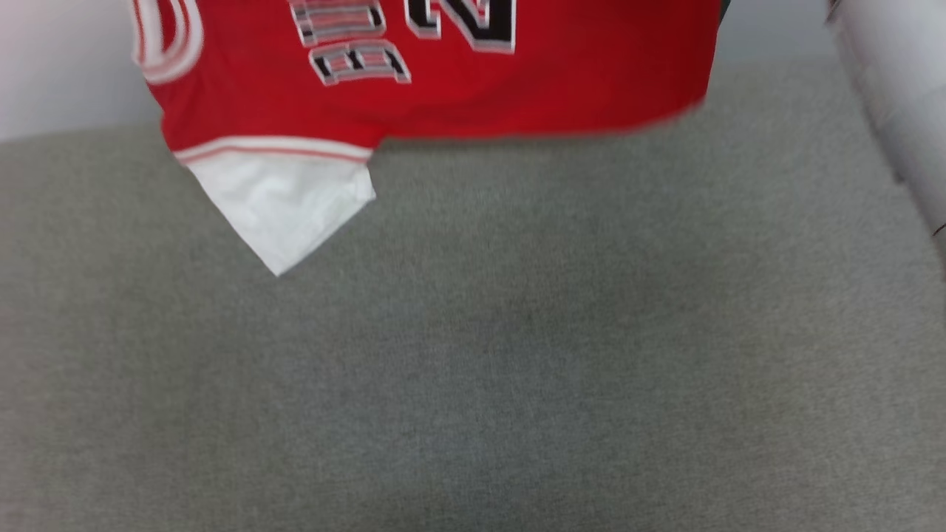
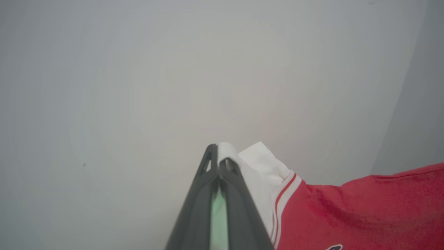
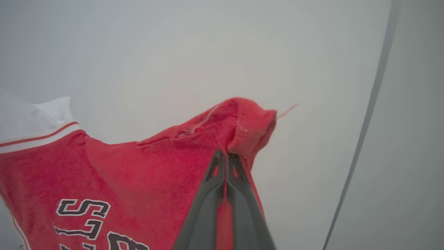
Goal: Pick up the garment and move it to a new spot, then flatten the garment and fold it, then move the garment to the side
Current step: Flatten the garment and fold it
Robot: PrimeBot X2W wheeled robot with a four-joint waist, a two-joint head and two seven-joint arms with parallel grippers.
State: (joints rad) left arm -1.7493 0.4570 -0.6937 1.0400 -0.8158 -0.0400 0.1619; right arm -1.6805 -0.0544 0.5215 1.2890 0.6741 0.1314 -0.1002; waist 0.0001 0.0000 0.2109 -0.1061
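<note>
**Shirt hangs sideways, pinched at two points above the grey surface**

The shirt (image 1: 517, 96) is in the air over the far side of the grey surface (image 1: 473, 369), and none of it seems to touch that surface. The left claw (image 2: 219, 156) is closed on the edge of a white sleeve (image 2: 263, 166), with a sliver of white cloth showing between its tips. The right claw (image 3: 226, 155) is clamped on a bunched red corner, probably at the hem. A pale forearm (image 1: 894, 89) crosses above the right edge of the grey surface.

Gripping two well-separated points keeps the cloth spread like a sheet rather than a bundle. It can then be carried to a new spot over the grey surface and lowered already half flat.

The shirt's long axis, collar to hem, appears to run side to side across the grey surface. The trimmed neck end lies toward the robot's left and the plain red end toward its right. The free sleeve (image 1: 284, 199) dangles point-down toward the grey surface. The black lettering (image 1: 355, 44) faces the head camera.
</note>
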